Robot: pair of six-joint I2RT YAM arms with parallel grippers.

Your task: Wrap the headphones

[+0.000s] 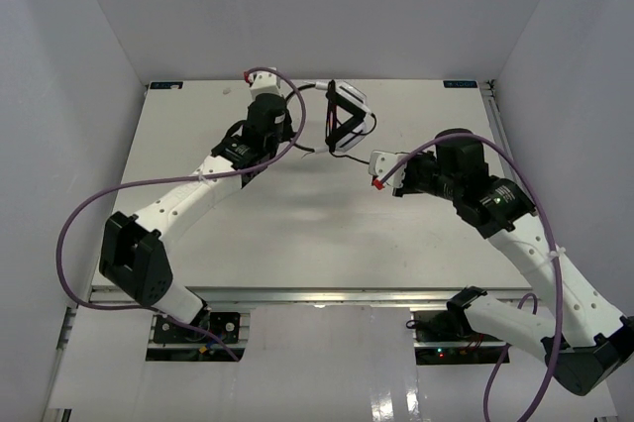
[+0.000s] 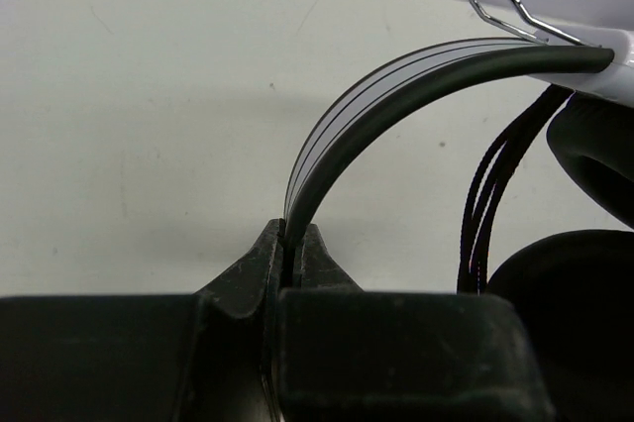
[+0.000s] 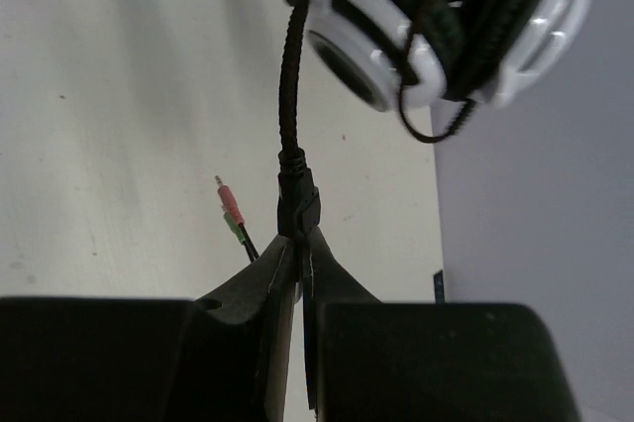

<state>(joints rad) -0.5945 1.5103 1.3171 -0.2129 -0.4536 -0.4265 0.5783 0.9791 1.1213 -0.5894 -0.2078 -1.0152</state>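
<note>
Partly wound, I judge: left jaws pinch the headband (image 2: 396, 95), right jaws pinch the cord (image 3: 290, 75), its plugs (image 3: 230, 206) not yet tucked.

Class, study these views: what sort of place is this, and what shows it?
Likely a lab robot test cell: plain white walls box in a white table, with the left arm and right arm mounted at its near edge.

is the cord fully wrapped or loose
Partly wrapped: several cord strands run past the ear pads, but the plug end is loose beside the right tool.
</note>
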